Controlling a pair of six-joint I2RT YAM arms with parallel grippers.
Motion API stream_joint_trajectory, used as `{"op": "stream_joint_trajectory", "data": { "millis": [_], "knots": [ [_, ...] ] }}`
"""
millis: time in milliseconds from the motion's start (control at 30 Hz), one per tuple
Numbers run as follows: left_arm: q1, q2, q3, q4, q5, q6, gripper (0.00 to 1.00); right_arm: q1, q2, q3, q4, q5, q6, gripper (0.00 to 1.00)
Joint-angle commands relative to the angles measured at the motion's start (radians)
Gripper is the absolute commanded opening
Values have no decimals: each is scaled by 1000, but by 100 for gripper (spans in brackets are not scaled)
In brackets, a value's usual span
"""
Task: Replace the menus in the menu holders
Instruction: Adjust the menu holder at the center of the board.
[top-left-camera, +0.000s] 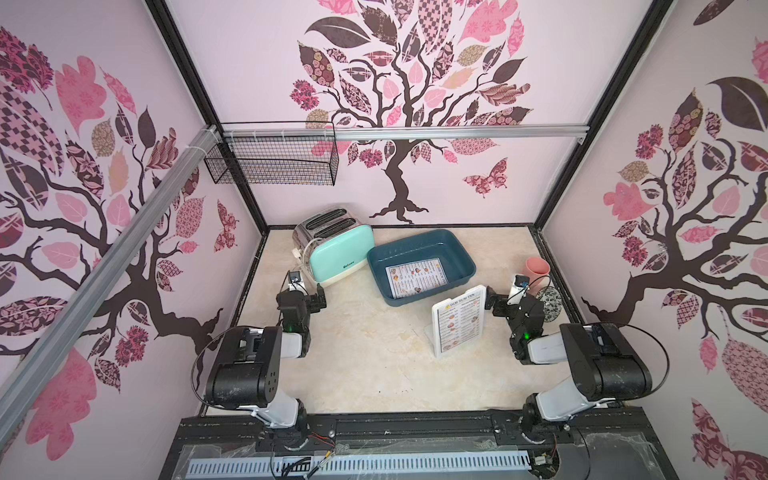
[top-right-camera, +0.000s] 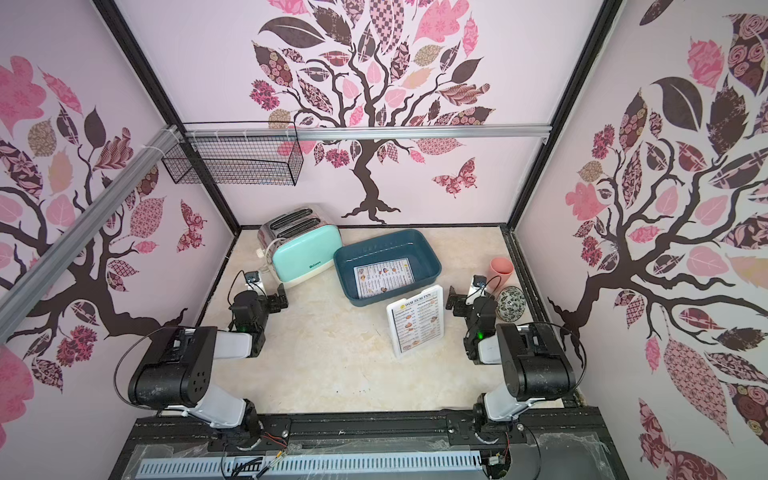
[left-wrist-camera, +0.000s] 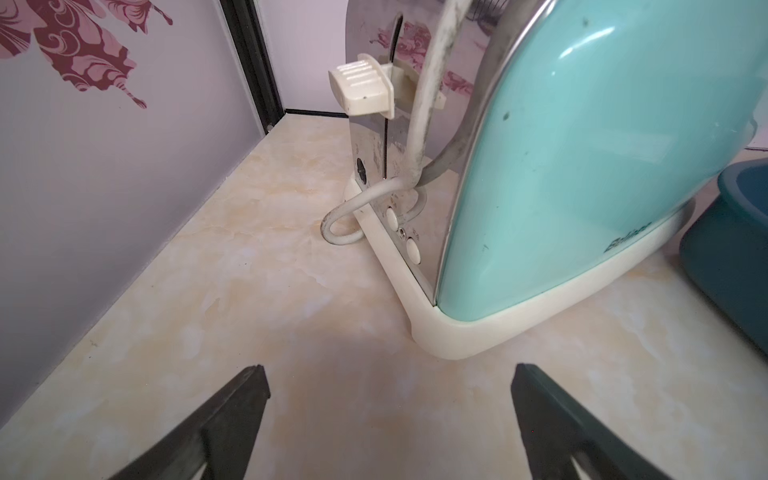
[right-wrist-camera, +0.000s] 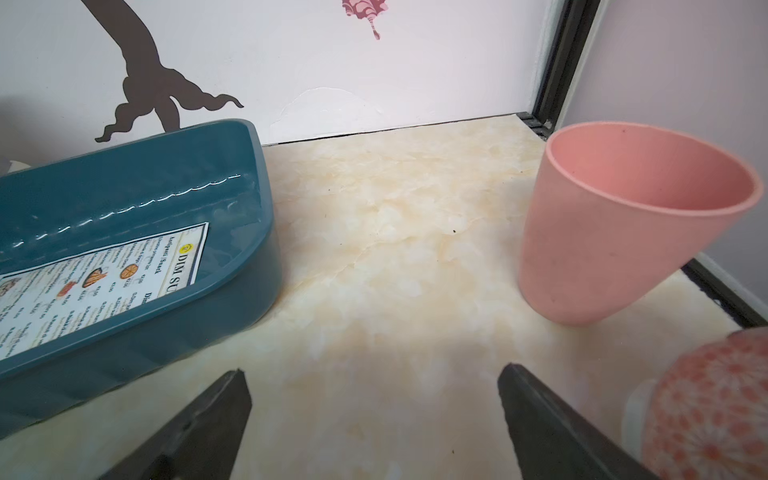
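While both arms hover low over the counter (top-left-camera: 365, 361), I see the left gripper (left-wrist-camera: 388, 370) and right gripper (right-wrist-camera: 374, 370) spread wide, holding nothing. A little right of the middle, the holder (top-left-camera: 482, 291) stands upright with one menu (top-left-camera: 457, 326) in it. Farther back, another menu (top-left-camera: 417, 277) lies flat in the tub (top-left-camera: 419, 241), beside the toaster (top-left-camera: 340, 259) near the back-left corner.

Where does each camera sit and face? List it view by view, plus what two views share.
Top views: high above the robot's base, looking down over the table; both arms, left gripper and right gripper show.
Left wrist: on the left arm, facing the toaster; its open jaws show.
Right wrist: on the right arm, facing between blue tub and pink cup; its open jaws show.
Shared: both wrist views catch the blue tub.
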Motion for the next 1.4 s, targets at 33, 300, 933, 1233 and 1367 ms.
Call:
{"op": "stream_joint_trajectory", "data": {
  "millis": [33, 300, 933, 1233, 1367],
  "knots": [
    [-2, -14, -7, 16, 8, 3, 98, 6, -10, 22, 1, 5, -4, 100],
    [-2, -12, -5, 16, 7, 3, 98, 6, -8, 24, 0, 6, -4, 100],
    [9, -211, 29, -227, 46, 12, 98, 7, -252, -41, -100, 16, -24, 100],
    [18, -495, 238, -776, 228, -49, 98, -18, -708, 164, -917, 150, 271, 100],
    [-47, -487, 359, -873, 344, -132, 94, -19, -778, 233, -1130, 187, 413, 100]
  ]
}}
